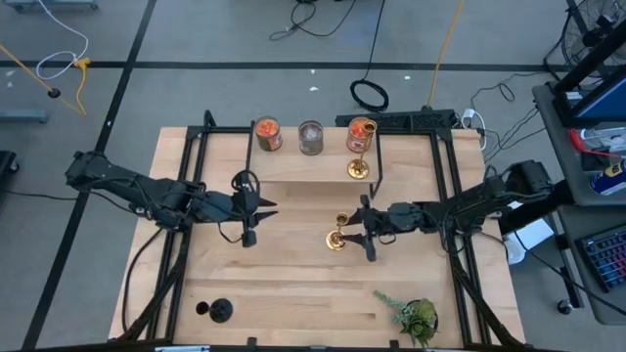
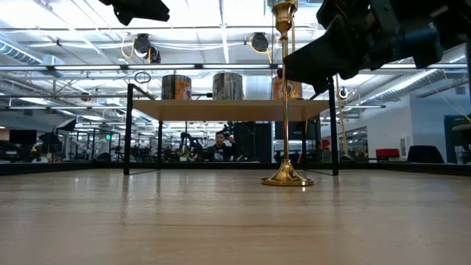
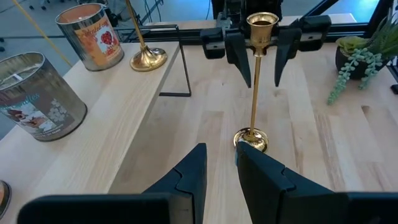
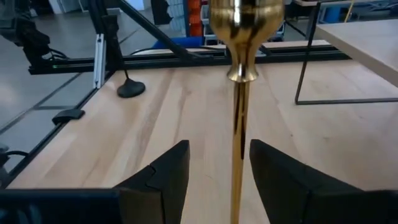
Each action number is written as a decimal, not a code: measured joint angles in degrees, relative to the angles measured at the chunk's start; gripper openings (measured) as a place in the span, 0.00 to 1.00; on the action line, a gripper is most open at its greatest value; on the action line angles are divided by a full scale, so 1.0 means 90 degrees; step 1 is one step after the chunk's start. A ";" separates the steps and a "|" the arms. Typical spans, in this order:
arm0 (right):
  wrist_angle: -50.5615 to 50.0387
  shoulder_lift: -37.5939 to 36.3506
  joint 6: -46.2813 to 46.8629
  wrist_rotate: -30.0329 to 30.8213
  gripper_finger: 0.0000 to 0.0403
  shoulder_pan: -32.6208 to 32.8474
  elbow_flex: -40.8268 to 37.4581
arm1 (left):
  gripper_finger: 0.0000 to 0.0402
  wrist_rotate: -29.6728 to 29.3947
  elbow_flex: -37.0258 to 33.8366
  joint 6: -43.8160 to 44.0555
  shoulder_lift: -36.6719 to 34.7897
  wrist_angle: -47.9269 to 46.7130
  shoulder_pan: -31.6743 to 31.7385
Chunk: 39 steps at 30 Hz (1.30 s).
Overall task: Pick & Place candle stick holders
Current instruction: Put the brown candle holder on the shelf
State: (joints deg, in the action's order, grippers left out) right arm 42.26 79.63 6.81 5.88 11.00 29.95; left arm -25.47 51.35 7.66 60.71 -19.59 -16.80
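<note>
At mid-table, the right gripper (image 1: pixel 360 232) stands spread around the upright gold candlestick (image 1: pixel 338 235), while the left gripper (image 1: pixel 262 209) waits nearby, fingers apart.

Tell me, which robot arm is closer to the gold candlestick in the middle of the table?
Right. The right end effector has its open fingers on either side of the gold candlestick; the left end effector waits farther away across the table.

2 dark arms (image 1: pixel 137 191), blk wedge fingers (image 3: pixel 186 177)

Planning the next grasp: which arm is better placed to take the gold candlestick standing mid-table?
Right. The right gripper is open with the gold candlestick between its fingers; the left gripper is farther off.
</note>
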 joint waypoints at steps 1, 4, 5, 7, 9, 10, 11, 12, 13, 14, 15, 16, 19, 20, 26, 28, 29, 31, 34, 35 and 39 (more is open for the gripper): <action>0.0084 0.0072 0.0000 -0.0004 0.40 0.0000 0.0000 | 0.23 0.0000 0.0000 0.0000 0.0000 -0.0003 0.0000; 0.0187 0.0264 -0.0076 -0.0001 0.37 0.0000 0.0000 | 0.23 0.0000 0.0000 0.0000 0.0000 -0.0003 0.0000; 0.0181 0.0304 -0.0127 -0.0001 0.35 0.0000 0.0000 | 0.23 0.0000 0.0000 0.0000 0.0000 -0.0004 0.0000; 0.0256 0.0380 -0.0210 0.0004 0.29 -0.0001 0.0000 | 0.23 0.0000 0.0000 0.0000 0.0000 -0.0005 0.0000; 0.0360 0.0418 -0.0238 0.0021 0.22 -0.0003 0.0000 | 0.23 0.0002 0.0000 0.0000 0.0000 -0.0006 0.0000; 0.0413 0.0418 -0.0238 0.0035 0.17 -0.0006 0.0000 | 0.23 0.0002 0.0000 0.0002 0.0000 -0.0006 0.0000; 0.0500 0.0414 -0.0238 0.0038 0.12 -0.0023 0.0000 | 0.23 0.0002 0.0000 0.0001 0.0000 -0.0005 0.0000; 0.0572 0.0411 -0.0245 0.0040 0.07 -0.0049 0.0003 | 0.23 0.0002 0.0000 0.0000 0.0000 -0.0006 0.0000; 0.0606 0.0409 -0.0211 0.0026 0.04 -0.0075 0.0005 | 0.23 0.0002 0.0000 0.0001 0.0000 -0.0006 0.0000; 0.0641 0.0404 -0.0197 -0.0024 0.03 -0.0095 0.0005 | 0.23 0.0002 0.0000 0.0001 0.0000 -0.0006 0.0000; 0.0671 0.0392 -0.0200 0.0030 0.04 -0.0097 0.0003 | 0.23 0.0002 0.0000 0.0002 0.0000 -0.0006 0.0000; 0.0718 0.0380 -0.0113 0.0034 0.05 -0.0099 0.0014 | 0.23 0.0002 0.0000 0.0002 0.0000 -0.0006 0.0000; 0.0738 0.0373 0.0093 0.0248 0.05 -0.0082 0.0227 | 0.23 0.0005 0.0000 -0.0009 0.0000 -0.0008 0.0000; 0.0730 0.0373 0.0148 0.0247 0.04 -0.0060 0.0332 | 0.23 0.0005 0.0000 -0.0026 0.0000 -0.0008 0.0000; -0.0551 0.0371 0.0066 -0.0013 0.03 0.0110 0.1503 | 0.23 0.0003 0.0000 -0.0049 0.0000 -0.0003 0.0000; -0.1357 0.0377 -0.0161 0.0003 0.03 0.0166 0.2037 | 0.23 0.0002 0.0000 -0.0051 0.0000 -0.0003 0.0000; -0.1740 0.0378 -0.0297 0.0030 0.03 0.0178 0.2321 | 0.23 0.0002 0.0000 -0.0051 0.0000 -0.0001 0.0000; -0.2387 0.0421 -0.0557 0.0272 0.03 0.0204 0.2878 | 0.23 0.0000 0.0000 -0.0051 0.0000 -0.0001 0.0000; -0.2804 0.0526 -0.0960 0.0797 0.03 0.0180 0.3431 | 0.23 -0.0003 0.0000 -0.0053 0.0000 0.0002 -0.0012; -0.2799 0.0554 -0.1135 0.0861 0.03 0.0123 0.3541 | 0.23 -0.0005 0.0000 -0.0070 0.0000 0.0002 -0.0028; -0.2308 0.0667 -0.1504 0.0864 0.03 -0.0277 0.3835 | 0.23 -0.0007 0.0000 -0.0199 0.0000 0.0008 -0.0117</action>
State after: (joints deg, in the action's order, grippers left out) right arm 21.49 85.63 -6.73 13.66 8.51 64.47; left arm -25.54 51.35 5.87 60.71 -19.52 -17.85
